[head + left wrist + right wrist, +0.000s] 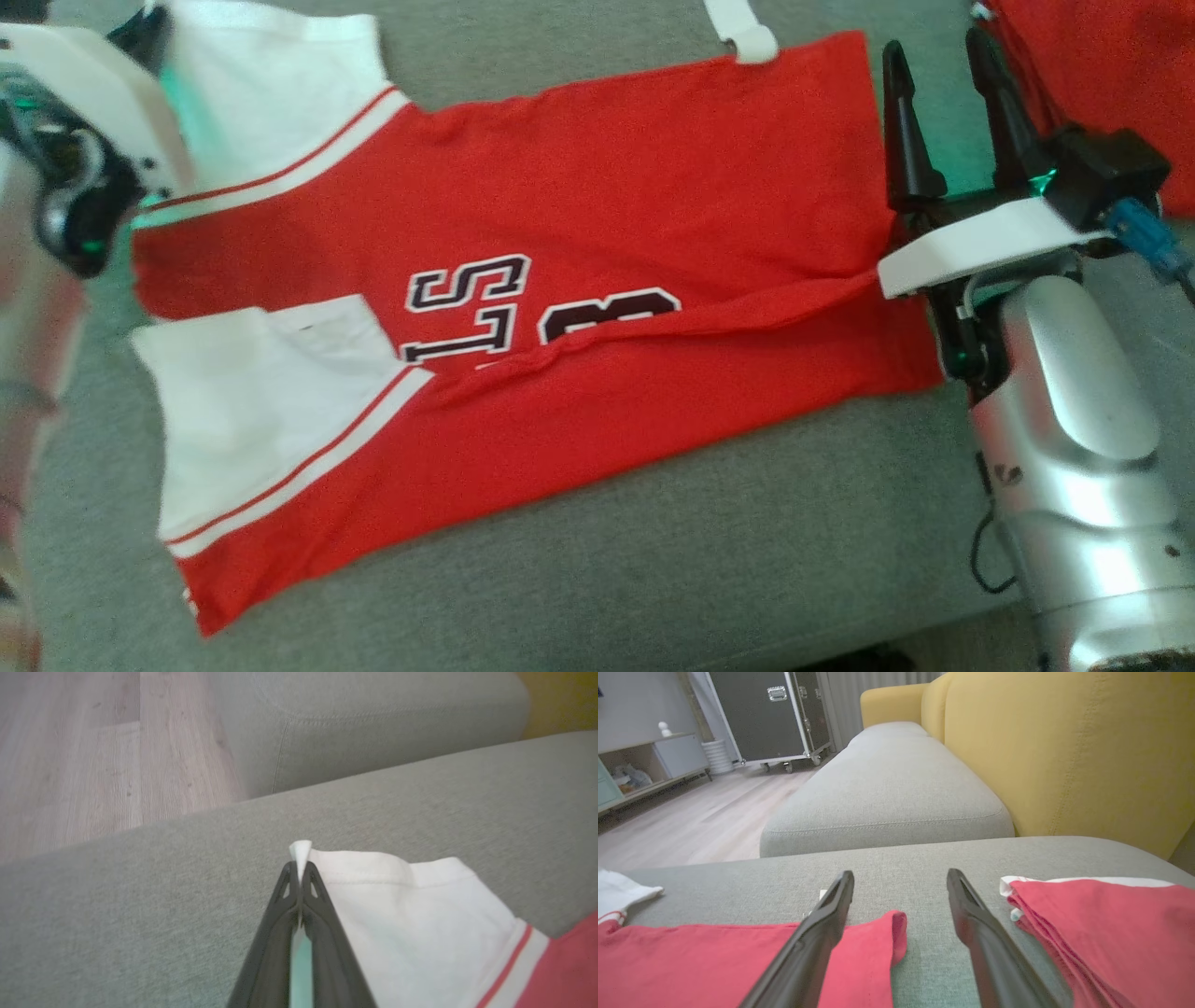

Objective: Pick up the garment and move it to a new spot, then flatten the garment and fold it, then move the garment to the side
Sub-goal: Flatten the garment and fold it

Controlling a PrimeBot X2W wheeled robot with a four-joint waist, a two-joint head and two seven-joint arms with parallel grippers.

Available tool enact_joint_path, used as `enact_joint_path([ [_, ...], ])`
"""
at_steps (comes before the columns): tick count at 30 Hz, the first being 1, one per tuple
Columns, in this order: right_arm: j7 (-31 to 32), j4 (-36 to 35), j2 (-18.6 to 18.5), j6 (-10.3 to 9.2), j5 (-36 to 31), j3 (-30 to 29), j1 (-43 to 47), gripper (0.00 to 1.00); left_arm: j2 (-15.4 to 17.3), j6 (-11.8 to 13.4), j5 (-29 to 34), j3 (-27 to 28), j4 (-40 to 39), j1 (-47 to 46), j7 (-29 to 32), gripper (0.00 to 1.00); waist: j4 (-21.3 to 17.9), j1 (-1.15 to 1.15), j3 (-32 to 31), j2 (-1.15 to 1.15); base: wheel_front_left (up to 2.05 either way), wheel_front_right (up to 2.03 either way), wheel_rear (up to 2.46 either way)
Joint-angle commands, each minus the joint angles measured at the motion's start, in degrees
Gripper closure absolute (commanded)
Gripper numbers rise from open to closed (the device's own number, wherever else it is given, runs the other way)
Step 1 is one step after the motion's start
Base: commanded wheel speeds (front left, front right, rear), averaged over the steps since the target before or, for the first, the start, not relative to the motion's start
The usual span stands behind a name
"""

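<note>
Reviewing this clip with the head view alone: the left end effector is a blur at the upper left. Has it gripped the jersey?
Observer: Yes. The left end effector is shut on the tip of the white sleeve of the jersey.
Operator: What is that red at my upper right?
Observer: Another red garment, its edges layered as if folded, beside the open right end effector.
Operator: What lies behind the grey cushion?
Observer: A yellow backrest.
</note>
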Motion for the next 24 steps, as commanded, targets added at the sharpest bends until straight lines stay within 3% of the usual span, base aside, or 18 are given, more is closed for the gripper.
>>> enact_joint_path([
  [1, 0.7, -1.0, -0.7, 0.2, -0.6, 1.1, -1.8, 0.0, 1.5, 0.1, -0.3, 1.2, -1.9, -1.7, -1.5, 1.0, 2.2, 0.0, -1.7, 0.0, 0.0, 0.0, 0.0],
  [6, 6.0, 4.1, -4.1, 0.2, -0.5, 2.2, -4.1, 0.0, -0.7, 0.1, -2.8, -1.4, -4.8, -0.3, -8.3, 1.0, 6.8, 0.0, -4.8, 0.0, 0.0, 0.0, 0.0],
  [14, 14.9, 16.2, -11.1, 0.2, -1.5, 5.1, -8.6, 0.0, -1.6, 0.1, -4.5, -7.0, -10.8, 2.9, -14.9, 1.0, 13.5, 0.0, -7.5, 0.0, 0.0, 0.0, 0.0],
  [24, 19.3, 26.5, -14.7, 0.2, -0.8, 9.6, -12.1, 0.0, -2.2, 0.1, -5.2, -12.3, -15.5, 4.4, -16.6, 1.0, 16.3, 0.0, -7.9, 0.0, 0.0, 0.0, 0.0],
])
